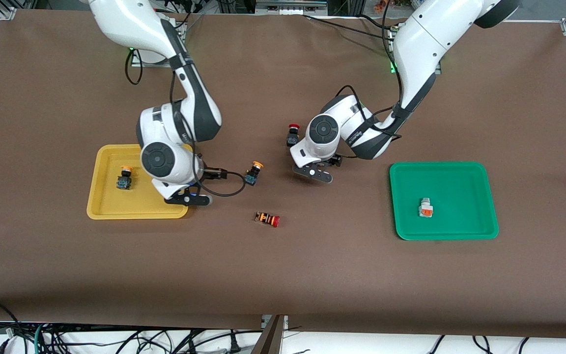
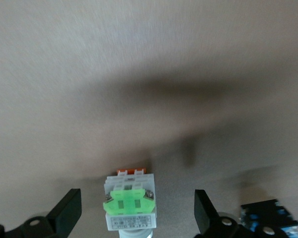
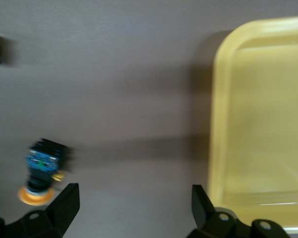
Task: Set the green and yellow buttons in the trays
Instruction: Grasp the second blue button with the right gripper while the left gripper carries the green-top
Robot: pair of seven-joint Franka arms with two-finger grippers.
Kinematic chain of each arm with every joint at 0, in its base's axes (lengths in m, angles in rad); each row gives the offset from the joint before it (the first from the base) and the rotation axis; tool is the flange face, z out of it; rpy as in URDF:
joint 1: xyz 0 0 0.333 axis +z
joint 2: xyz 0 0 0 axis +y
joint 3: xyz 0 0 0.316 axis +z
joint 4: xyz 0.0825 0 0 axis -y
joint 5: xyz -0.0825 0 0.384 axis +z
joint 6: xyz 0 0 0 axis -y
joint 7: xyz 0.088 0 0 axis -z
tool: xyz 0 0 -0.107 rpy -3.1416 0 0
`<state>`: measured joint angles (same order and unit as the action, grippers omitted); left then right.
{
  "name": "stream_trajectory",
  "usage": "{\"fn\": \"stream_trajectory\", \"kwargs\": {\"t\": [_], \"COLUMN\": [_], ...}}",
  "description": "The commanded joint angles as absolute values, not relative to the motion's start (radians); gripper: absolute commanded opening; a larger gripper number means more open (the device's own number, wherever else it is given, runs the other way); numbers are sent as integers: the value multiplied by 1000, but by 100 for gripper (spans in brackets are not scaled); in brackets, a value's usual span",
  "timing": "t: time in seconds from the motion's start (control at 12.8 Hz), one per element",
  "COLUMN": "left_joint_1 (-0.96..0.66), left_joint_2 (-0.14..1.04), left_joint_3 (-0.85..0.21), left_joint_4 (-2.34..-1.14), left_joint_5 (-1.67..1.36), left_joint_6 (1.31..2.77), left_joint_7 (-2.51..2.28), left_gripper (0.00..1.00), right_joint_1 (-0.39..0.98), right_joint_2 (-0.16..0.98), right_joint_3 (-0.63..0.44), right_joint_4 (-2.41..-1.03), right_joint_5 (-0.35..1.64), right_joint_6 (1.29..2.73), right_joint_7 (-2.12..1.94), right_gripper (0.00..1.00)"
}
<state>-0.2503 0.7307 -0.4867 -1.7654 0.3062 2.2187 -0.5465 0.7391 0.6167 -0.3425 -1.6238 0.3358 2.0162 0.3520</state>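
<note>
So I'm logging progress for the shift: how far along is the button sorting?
About halfway. One yellow-capped button sits in the yellow tray, and the orange-faced switch in the green tray. The left gripper is open around the green-faced switch. The other yellow-capped button lies on the table beside the open right gripper.

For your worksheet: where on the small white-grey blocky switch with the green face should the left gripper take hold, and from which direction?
Grip the small white-grey blocky switch with the green face across its two flat white side walls, coming straight down. It lies on the brown table between the open fingers of the left gripper, so they likely only need lowering and closing.
</note>
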Motion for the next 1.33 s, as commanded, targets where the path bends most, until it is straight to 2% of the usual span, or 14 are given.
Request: {"fn": "stream_trajectory", "kwargs": {"t": [0.0, 0.08, 0.24, 0.55, 0.86, 0.94, 1.02, 1.1, 1.25], "left_joint_1": [-262, -262, -261, -198, 42, 104, 164, 226, 313], "left_joint_2": [716, 715, 706, 611, 554, 554, 555, 561, 583], "left_joint_3": [-479, -479, -480, -479, -479, -477, -476, -479, -477], "left_joint_4": [-1805, -1807, -1801, -1780, -1718, -1709, -1694, -1678, -1677], "left_joint_5": [351, 351, 351, 353, 353, 354, 388, 455, 570], "left_joint_6": [2237, 2237, 2229, 2091, 1973, 1974, 1976, 1983, 2012], "left_joint_7": [-574, -572, -571, -525, -197, -114, -35, 35, 86], "left_gripper": [66, 33, 1, 0, 0, 0, 0, 0, 0], "right_joint_1": [788, 804, 825, 865, 890, 894, 894, 896, 897], "right_joint_2": [672, 690, 721, 758, 801, 807, 807, 807, 801], "right_joint_3": [-342, -327, -319, -319, -319, -319, -319, -319, -319], "right_joint_4": [-1585, -1583, -1580, -1577, -1578, -1578, -1578, -1578, -1577], "right_joint_5": [383, 397, 400, 399, 402, 402, 399, 399, 399], "right_joint_6": [2087, 2123, 2199, 2243, 2313, 2315, 2313, 2315, 2312], "right_joint_7": [490, 553, 642, 712, 712, 712, 710, 710, 683], "right_gripper": [100, 100, 100, 100, 98, 72, 34, 16, 2]}}
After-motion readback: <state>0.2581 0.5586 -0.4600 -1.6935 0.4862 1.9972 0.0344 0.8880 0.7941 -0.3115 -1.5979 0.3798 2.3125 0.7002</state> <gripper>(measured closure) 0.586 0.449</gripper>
